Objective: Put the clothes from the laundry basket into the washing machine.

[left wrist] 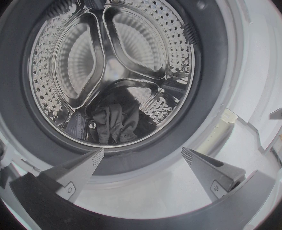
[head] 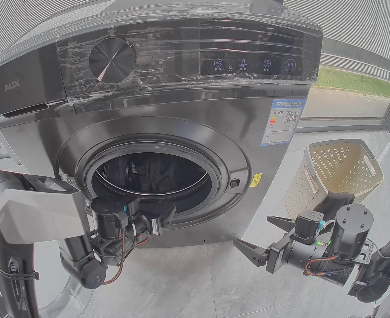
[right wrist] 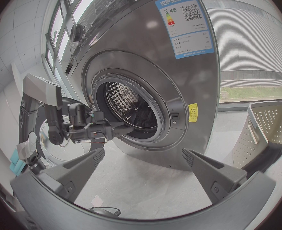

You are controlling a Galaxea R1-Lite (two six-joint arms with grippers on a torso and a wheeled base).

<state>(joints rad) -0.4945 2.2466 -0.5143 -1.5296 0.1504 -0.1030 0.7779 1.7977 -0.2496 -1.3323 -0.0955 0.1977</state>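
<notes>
The washing machine [head: 168, 111] stands with its door swung open. Dark clothes [left wrist: 115, 122] lie at the bottom of the drum [left wrist: 83, 58] and show through the opening [head: 153, 173]. My left gripper [head: 165, 217] hangs open and empty just outside the lower rim of the opening, facing into the drum [left wrist: 142, 155]. The beige laundry basket [head: 336, 168] stands on the floor to the machine's right, with a dark garment [head: 336, 202] draped over its near rim. Near the machine's lower right corner my right gripper [head: 261, 236] is open with nothing held, left of the basket [right wrist: 269, 125].
The round glass door [head: 66, 288] hangs open at the lower left, beside my left arm. Grey tiled floor [head: 195, 279] spreads in front of the machine. A window wall [head: 354, 67] runs behind the basket.
</notes>
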